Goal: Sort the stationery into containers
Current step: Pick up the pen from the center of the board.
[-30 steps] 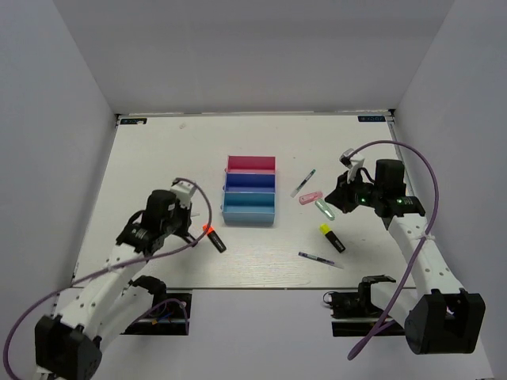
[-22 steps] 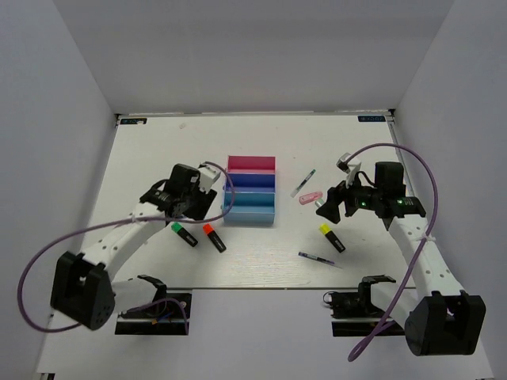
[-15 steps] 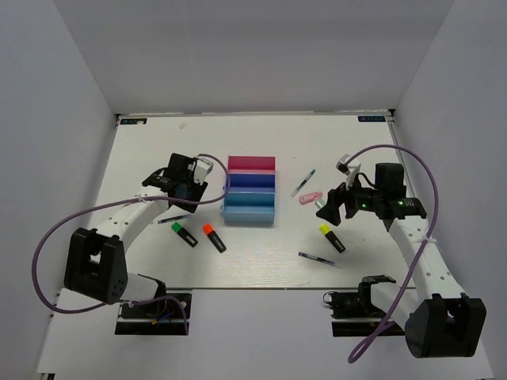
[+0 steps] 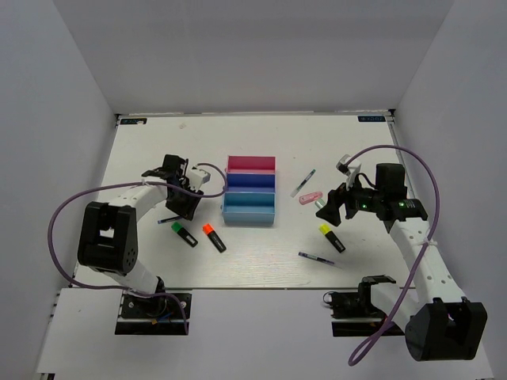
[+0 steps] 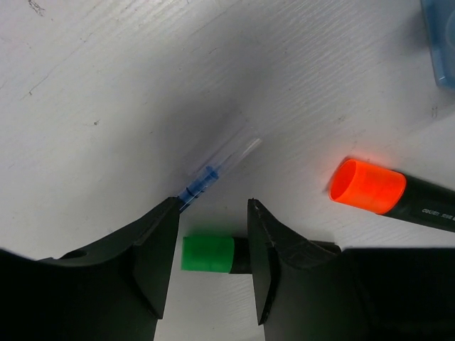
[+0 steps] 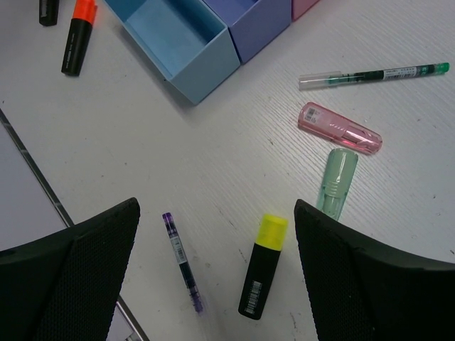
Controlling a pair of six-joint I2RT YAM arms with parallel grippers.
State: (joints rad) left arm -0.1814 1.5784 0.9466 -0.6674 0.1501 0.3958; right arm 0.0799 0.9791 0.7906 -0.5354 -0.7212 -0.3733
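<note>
Left end effector (image 5: 213, 210) half open near green highlighter (image 5: 207, 253); right end effector (image 6: 215, 210) wide open; both empty.

Behind the left end effector (image 5: 212, 207), the green-capped highlighter (image 5: 207, 253) hides its body and the thin blue pen (image 5: 208, 178) one end; the orange-capped highlighter (image 5: 384, 193) runs off-frame.

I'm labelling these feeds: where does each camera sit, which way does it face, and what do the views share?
Top external: above and behind the bases, looking down at the white table; the left arm and right arm show.
Left wrist: looks down between the fingers of the left gripper at a green-capped black highlighter.
Right wrist: looks down between the open right gripper fingers at a yellow-capped black highlighter.
Shared: all three show the orange-capped black highlighter and light blue plastic tray.
</note>
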